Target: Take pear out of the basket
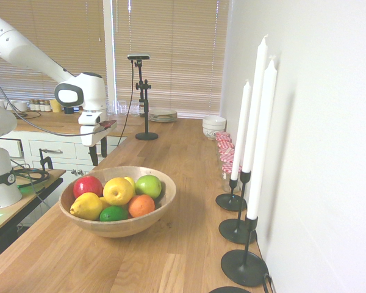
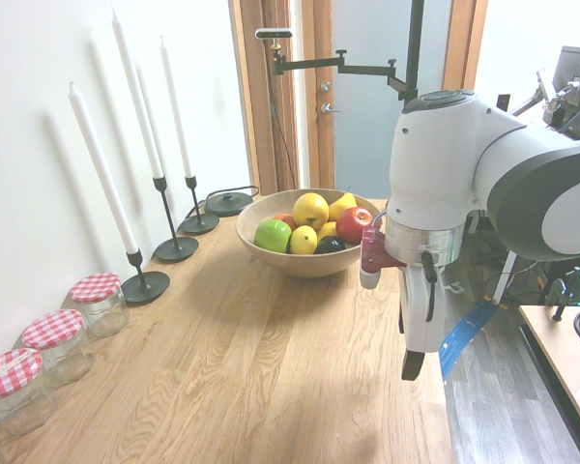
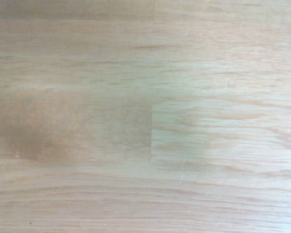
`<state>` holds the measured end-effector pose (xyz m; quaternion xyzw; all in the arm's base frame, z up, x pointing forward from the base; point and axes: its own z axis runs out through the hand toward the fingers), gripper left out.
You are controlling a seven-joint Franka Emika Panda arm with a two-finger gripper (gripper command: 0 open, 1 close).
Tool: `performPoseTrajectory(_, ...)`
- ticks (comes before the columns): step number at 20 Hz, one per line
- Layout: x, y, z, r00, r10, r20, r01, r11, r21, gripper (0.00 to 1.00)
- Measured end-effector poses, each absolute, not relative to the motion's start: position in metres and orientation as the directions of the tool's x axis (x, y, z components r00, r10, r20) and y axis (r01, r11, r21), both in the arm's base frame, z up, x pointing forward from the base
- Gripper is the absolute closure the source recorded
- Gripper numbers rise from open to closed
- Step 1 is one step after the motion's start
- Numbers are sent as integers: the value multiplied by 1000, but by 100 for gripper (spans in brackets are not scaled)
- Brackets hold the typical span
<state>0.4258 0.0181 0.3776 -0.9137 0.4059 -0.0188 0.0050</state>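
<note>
The basket [image 1: 119, 228] [image 2: 300, 263] is a wide bowl of light wood on the wooden counter, and it is full of fruit. The pear [image 1: 118, 191] [image 2: 310, 209], plump and golden-yellow, lies on top in the middle. Around it are a red apple [image 1: 87, 185], a green apple [image 1: 149, 186], an orange [image 1: 141, 206], a lime [image 1: 113, 213] and a pointed lemon [image 1: 86, 206]. My gripper [image 1: 98, 152] [image 2: 420, 329] hangs open and empty above the counter's edge, a short way from the basket on the red apple's side. The wrist view shows only bare wood.
Three tall white candles [image 1: 256, 122] in black holders stand along the wall beside the basket. Jars with red checked lids [image 2: 56, 343] line the wall further along. Plates [image 1: 163, 115] and white bowls [image 1: 214, 125] sit at the counter's window end.
</note>
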Motion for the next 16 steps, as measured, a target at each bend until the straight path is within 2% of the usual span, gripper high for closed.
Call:
performPoseTrajectory(5,431,12,385,666,-745,46,-745,-667,-29,0)
performPoseTrajectory(16,475,-78,474,587,-800,120,-800,-597,-65,0)
